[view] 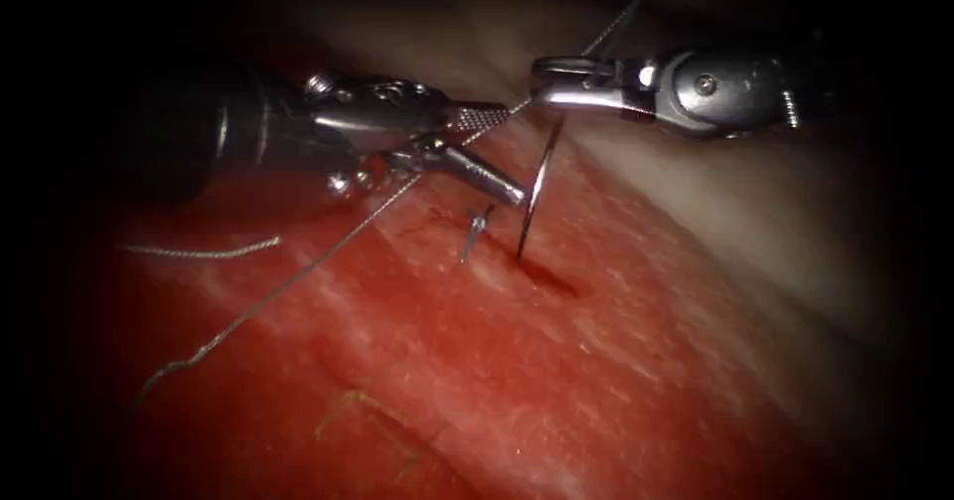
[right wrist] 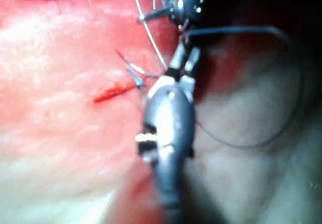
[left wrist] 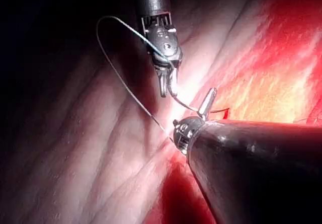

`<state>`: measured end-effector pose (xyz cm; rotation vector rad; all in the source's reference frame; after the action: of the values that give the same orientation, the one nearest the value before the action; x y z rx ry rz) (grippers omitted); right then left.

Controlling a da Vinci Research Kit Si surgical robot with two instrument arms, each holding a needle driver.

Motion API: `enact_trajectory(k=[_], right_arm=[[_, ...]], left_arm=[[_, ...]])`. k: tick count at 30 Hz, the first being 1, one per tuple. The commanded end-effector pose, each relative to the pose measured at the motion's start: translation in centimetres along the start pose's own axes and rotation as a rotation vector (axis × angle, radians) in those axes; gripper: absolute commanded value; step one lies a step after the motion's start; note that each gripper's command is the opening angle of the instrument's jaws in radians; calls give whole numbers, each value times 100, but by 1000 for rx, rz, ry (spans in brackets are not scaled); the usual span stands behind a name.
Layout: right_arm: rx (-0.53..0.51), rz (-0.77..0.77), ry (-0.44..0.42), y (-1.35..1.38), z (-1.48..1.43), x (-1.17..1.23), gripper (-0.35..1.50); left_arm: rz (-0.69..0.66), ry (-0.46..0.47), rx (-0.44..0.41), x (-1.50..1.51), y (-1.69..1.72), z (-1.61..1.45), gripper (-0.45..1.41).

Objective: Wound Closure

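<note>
The left arm's tool reaches in from the endoscope view's left, its shaft dark and thick, its two jaws spread apart in a fork, the upper one level and the lower one angled down. The right arm's tool comes in level from the right, wrist straight, jaws pressed together on the needle's upper end

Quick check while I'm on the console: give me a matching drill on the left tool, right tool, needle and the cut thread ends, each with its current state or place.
Things:
1. left tool
2. right tool
3. needle
4. cut ends of thread

States:
A. stick up from the tissue just left of the needle's tip
B. jaws shut on the needle's upper end
C. jaws open, holding nothing
D. stands upright, tip just above the tissue

Pairs: 1-C, 2-B, 3-D, 4-A
</note>
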<state>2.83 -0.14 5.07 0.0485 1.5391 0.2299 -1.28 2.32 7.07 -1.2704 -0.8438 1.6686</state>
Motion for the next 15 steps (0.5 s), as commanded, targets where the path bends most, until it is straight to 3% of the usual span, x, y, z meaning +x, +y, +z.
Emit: enact_trajectory(k=[1,13,14,15], right_arm=[[2,-6,4,-4,10,-3,-35],[-3,-27,7,-8,21,-3,-35],[4,-35,14,-10,23,-3,-35],[6,-35,17,-11,23,-2,-35]], left_arm=[[3,-1,1,-5,-4,8,93],[-30,-5,-11,-7,-4,8,68],[-77,-7,-17,-7,-4,7,24],[-101,-8,-18,-8,-4,6,2]])
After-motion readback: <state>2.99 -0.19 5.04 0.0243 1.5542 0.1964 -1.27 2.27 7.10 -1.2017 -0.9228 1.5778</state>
